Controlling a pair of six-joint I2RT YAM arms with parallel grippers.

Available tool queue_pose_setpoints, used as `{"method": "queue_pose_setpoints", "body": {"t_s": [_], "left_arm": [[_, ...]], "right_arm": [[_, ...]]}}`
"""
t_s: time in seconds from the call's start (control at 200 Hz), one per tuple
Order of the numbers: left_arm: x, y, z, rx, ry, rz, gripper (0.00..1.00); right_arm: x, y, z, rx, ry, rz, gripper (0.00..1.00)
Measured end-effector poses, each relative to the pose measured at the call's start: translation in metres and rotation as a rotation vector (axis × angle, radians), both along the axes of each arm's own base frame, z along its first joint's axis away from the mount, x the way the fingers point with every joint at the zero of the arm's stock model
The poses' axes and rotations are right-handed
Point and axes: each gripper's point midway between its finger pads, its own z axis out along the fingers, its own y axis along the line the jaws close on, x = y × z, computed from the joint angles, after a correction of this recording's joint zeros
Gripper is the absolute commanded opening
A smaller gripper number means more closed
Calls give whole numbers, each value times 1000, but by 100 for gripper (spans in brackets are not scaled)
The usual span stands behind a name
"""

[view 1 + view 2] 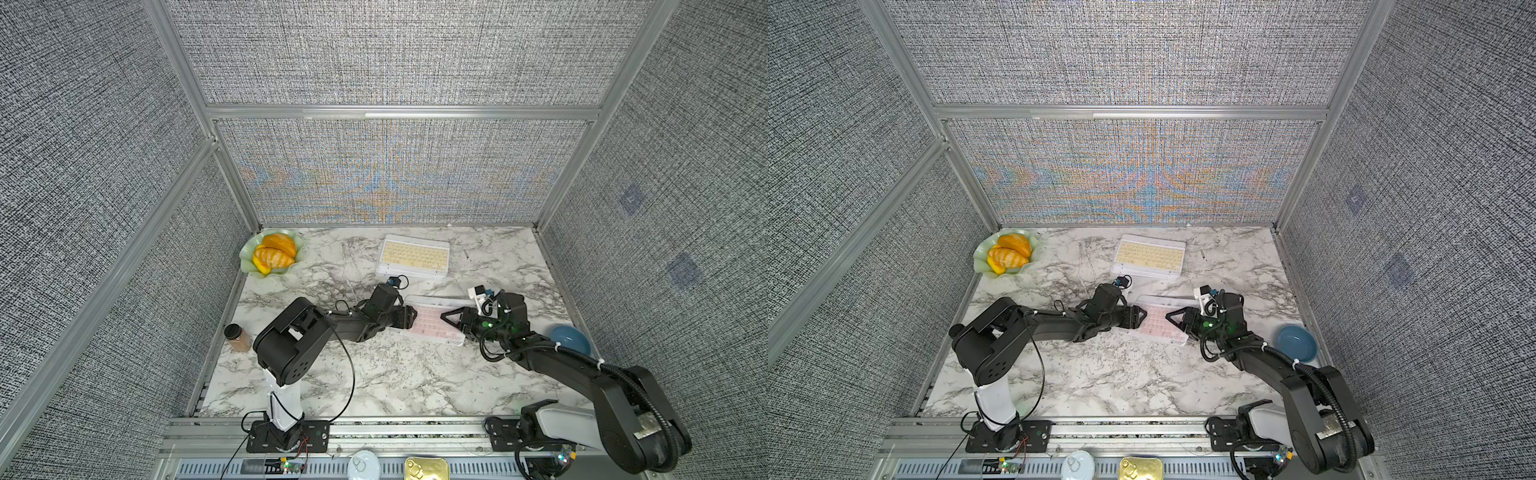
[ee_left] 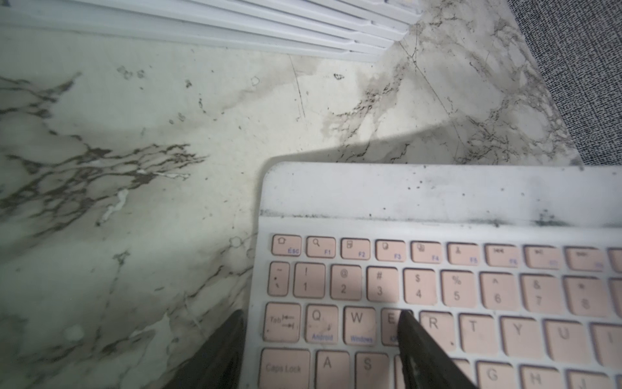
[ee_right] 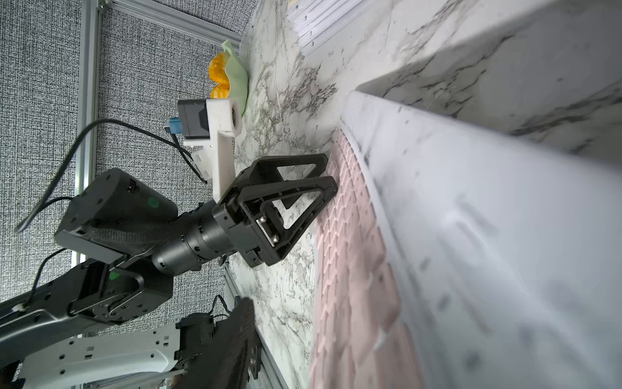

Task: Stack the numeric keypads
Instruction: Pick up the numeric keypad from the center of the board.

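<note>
The left arm reaches from its base at the near edge across the tabletop, its elbow bent and its forearm low and level, ending in the black left gripper (image 1: pixel 411 318) with triangular open-frame fingers pointing toward the opposite arm. In the right wrist view this left gripper (image 3: pixel 331 176) has one finger above and one below, a narrow gap between them. The right arm bends inward from the near right corner, and its black right gripper (image 1: pixel 444 316) points back at the left one, jaws partly apart.

pink keypad (image 2: pixel 437 289) keys marked Esc, Tab, Caps Lock, Q, W
</note>
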Motion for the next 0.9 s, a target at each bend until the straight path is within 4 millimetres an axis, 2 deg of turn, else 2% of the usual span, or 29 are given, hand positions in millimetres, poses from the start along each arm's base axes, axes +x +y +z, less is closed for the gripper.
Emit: {"method": "queue_pose_setpoints", "body": {"t_s": [0.255, 0.655, 0.9], "left_arm": [[-1, -2, 2, -33, 11, 11, 70], [-12, -2, 6, -50, 44, -3, 70], [-17, -4, 7, -61, 65, -22, 70]], "right_arm": [[2, -4, 1, -92, 24, 11, 48], [-3, -26, -22, -283, 109, -4, 50], [-1, -40, -23, -351, 122, -30, 51]]}}
